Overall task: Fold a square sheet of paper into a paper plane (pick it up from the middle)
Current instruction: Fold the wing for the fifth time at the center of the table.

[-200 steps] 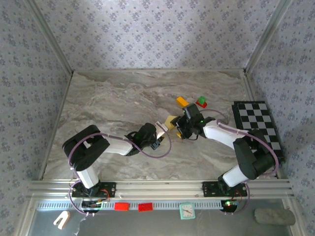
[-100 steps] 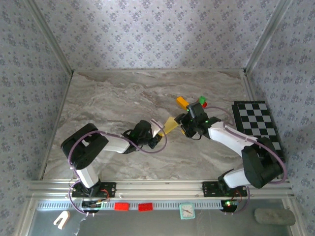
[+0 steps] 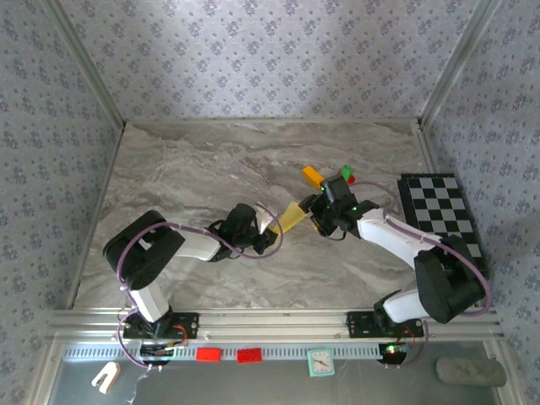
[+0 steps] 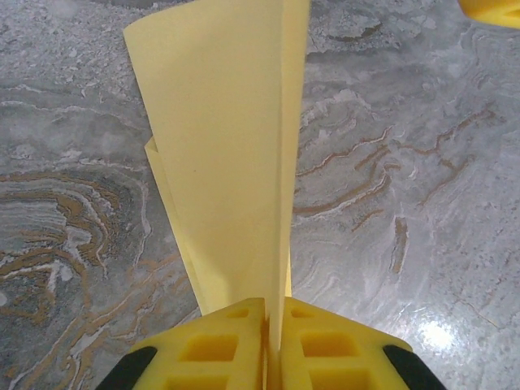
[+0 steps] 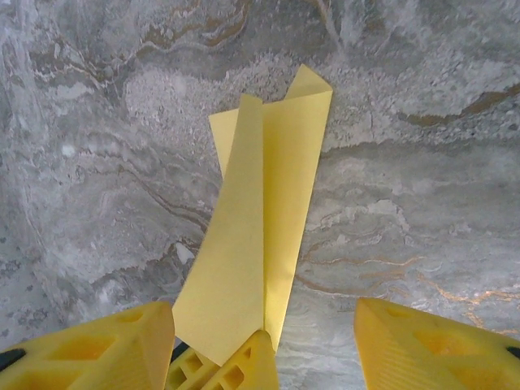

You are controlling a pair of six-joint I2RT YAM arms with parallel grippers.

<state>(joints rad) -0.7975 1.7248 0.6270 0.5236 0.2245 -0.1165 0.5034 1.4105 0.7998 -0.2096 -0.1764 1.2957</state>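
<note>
- The left gripper (image 4: 266, 315) is squeezed tight on the thin end of the paper plane (image 4: 219, 162). It holds just that one end. The rest sticks out over the table (image 4: 422, 203), and I cannot tell if it touches. If the squeeze is weak, the plane could slip out and drop.
- The plane is long and bendy. If the arm moves fast, the free end could flop and bend in the wrong spot.
- The right gripper (image 5: 264, 313) is partly open and holds nothing. Its two fingers (image 5: 89, 349) sit on each side of one end of the plane. A bit of yellow finger with holes sits by the paper there. I think it is the left gripper's tip, but I am not sure. If the right gripper shuts now, it could pinch that tip or squash the folds.
- If both grippers grab and pull apart, the thin paper could rip.
- At the wide end the layers fan open a little. They could pop open if nothing presses them.
- Past the plane sits an orange block (image 3: 312, 175), quite near. A push forward could bump the plane's end on it.
</note>
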